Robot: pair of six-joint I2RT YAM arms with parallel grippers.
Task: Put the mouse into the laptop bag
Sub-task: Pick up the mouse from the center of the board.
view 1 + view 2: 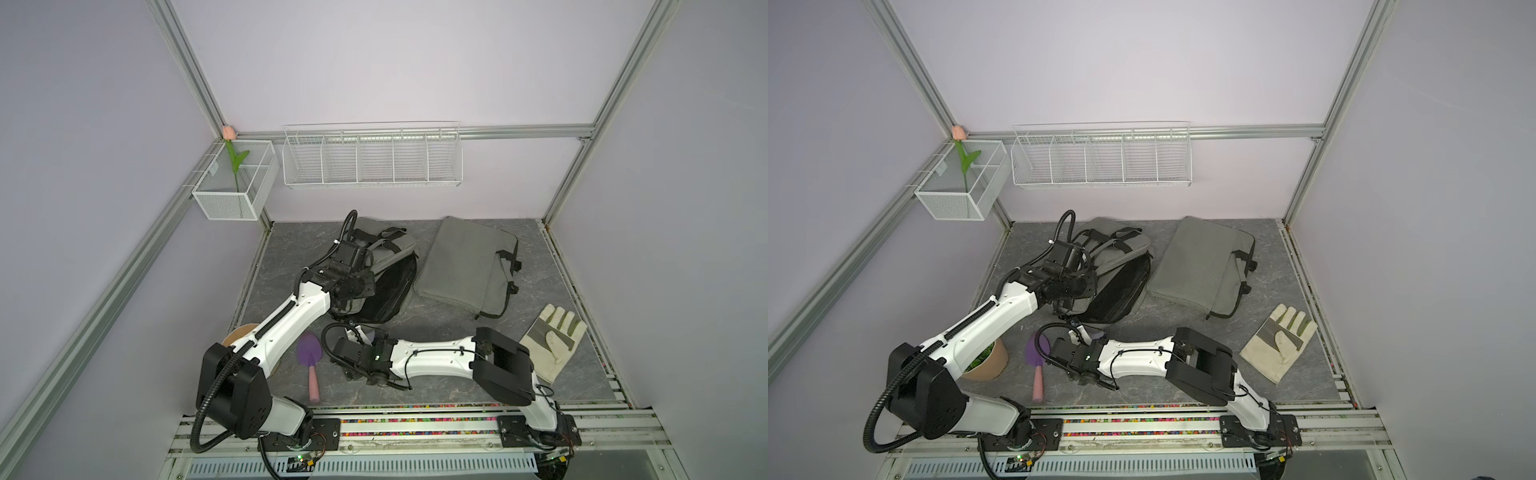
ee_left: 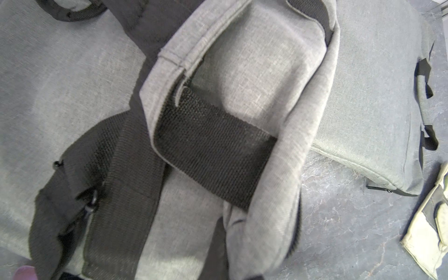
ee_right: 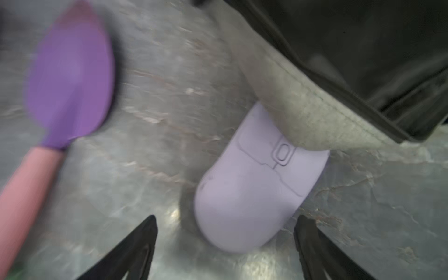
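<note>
The lilac mouse [image 3: 257,184] lies on the grey table, its front end tucked under the rim of the grey laptop bag [image 1: 390,291]. That bag has shoulder straps, and its mouth gapes to show a black lining [image 3: 363,48]. My right gripper [image 3: 227,219] is open, with a black finger on either side of the mouse's rear and neither touching it. My left gripper [image 1: 347,305] is shut on the bag's upper flap [image 2: 242,72] and holds it up. Its fingers are hidden in the left wrist view.
A purple trowel [image 1: 309,351] with a pink handle lies left of the mouse, beside a brown plant pot [image 1: 988,361]. A flat grey bag with handles [image 1: 465,266] lies at the back right. A work glove [image 1: 552,336] is at the right edge. Wire baskets [image 1: 370,158] hang on the wall.
</note>
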